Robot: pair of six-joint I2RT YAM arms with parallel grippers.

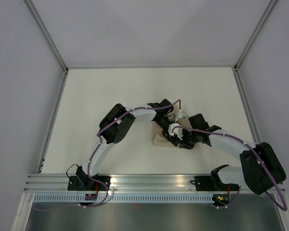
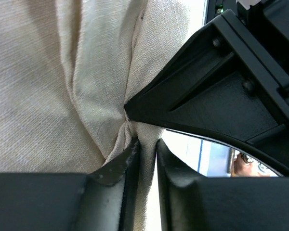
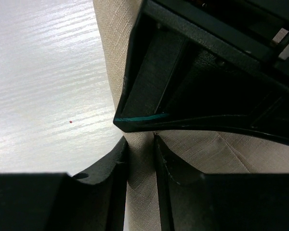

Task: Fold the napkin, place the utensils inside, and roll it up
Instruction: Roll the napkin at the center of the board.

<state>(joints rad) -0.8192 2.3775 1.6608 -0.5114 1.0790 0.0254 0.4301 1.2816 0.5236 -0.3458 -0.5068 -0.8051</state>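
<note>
Napkin point(image 1: 160, 140) lies bunched near the middle of the tabletop point(image 1: 111, 91). Left gripper point(image 2: 147, 154) and right gripper point(image 3: 141, 156) meet over it, each with jaws narrowly parted and a fold of cloth in the gap; whether either truly clamps that fold cannot be told.

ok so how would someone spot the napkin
At the middle of the white table the left arm and right arm meet. The napkin is the bunched beige-tan cloth under their tips, the only soft woven thing among hard black parts.
</note>
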